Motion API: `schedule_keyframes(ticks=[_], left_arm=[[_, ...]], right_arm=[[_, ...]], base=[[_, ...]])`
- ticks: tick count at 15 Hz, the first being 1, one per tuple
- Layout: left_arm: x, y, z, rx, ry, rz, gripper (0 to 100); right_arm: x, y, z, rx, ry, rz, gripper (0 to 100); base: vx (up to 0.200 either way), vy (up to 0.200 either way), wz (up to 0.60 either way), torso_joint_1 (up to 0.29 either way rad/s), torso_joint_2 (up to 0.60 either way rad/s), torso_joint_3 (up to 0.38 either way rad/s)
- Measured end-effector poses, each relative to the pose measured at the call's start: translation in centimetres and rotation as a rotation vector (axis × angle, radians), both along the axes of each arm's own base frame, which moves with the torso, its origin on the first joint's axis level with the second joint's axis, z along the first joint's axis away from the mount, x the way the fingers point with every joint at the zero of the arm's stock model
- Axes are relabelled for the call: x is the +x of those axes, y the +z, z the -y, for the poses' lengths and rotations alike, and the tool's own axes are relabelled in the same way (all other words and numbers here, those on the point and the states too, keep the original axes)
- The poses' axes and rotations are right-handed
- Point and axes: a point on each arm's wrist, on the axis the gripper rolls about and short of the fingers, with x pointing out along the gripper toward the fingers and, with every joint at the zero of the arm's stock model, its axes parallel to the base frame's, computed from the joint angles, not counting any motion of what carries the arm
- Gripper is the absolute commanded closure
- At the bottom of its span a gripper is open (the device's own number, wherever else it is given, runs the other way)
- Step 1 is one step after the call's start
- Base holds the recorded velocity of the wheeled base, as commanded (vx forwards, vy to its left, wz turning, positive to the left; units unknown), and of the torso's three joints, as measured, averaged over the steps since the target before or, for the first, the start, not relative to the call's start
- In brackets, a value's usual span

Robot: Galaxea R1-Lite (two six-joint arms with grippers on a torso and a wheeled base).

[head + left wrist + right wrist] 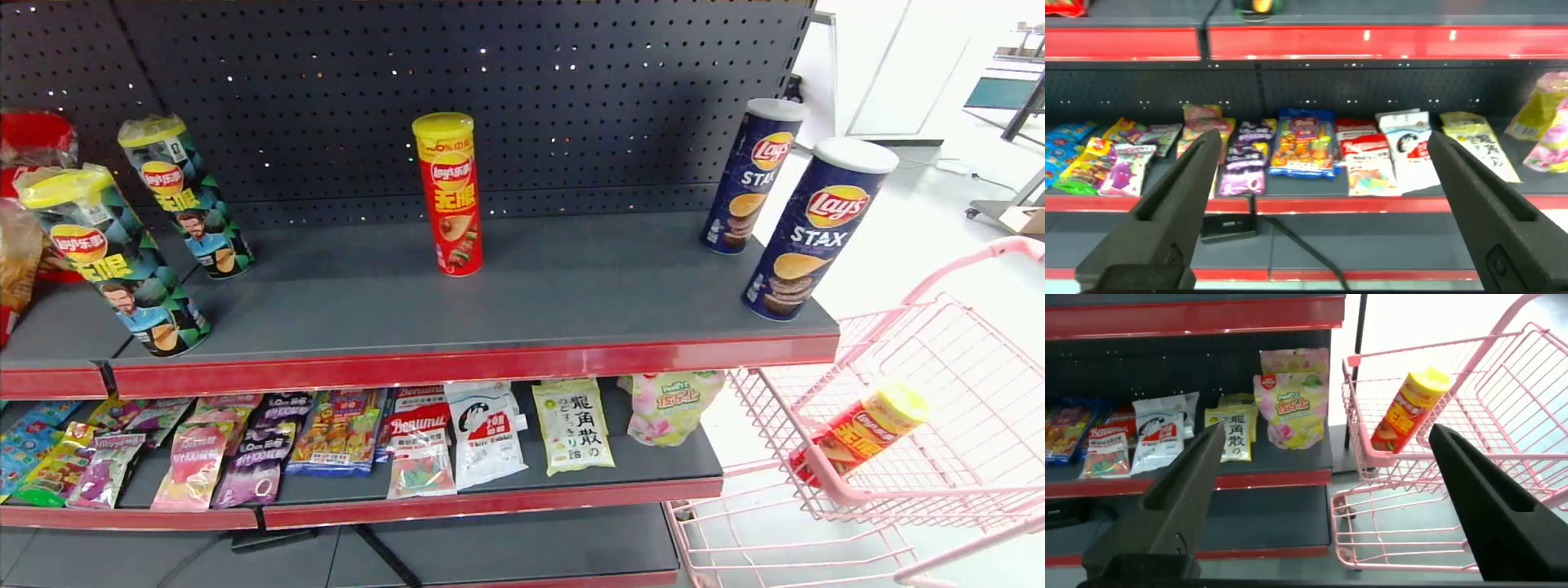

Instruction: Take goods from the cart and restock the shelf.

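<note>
Partly behind cart (780, 412) rim, red can (865, 429).

red can (450, 193) upright ctr shelf (571, 286), yellow-lid can (865, 429) in pink cart (1004, 249)

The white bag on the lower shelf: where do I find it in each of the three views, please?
Head view: the white bag lies about midway along the lower shelf.
Left wrist view: white bag, seen between the open jaws.
Right wrist view: white bag, on the same shelf.
Shared landmark: the pale yellow bag next to it, on the side of the pink cart.
</note>
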Motion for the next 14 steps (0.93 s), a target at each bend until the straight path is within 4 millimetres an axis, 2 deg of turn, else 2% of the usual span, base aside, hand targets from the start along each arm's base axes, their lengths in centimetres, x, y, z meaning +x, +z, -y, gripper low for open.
schedule_keyframes(ticks=[3, 4, 13, 14], left_arm=[[0.0, 0.0, 0.0, 0.0, 0.0, 0.0, 0], [0.0, 0.0, 0.0, 0.0, 0.0, 0.0, 0], [0.0, -0.01, 0.0, 0.0, 0.0, -0.001, 0], [0.0, 0.0, 0.0, 0.0, 0.0, 0.0, 0]], right_arm=[[0.0, 0.0, 0.0, 0.0, 0.0, 0.0, 0], [0.0, 0.0, 0.0, 0.0, -0.001, 0.0, 0], [0.0, 0.0, 0.03, 0.0, -0.013, 0.0, 0], [0.0, 0.0, 0.03, 0.001, -0.013, 0.0, 0]], base=[[0.0, -0.2, 0.0, 0.001, 0.0, -0.001], [0.0, 0.0, 0.0, 0.0, 0.0, 0.0], [0.0, 0.0, -0.6, 0.003, 0.0, 0.001], [0.0, 0.0, 0.0, 0.0, 0.0, 0.0]])
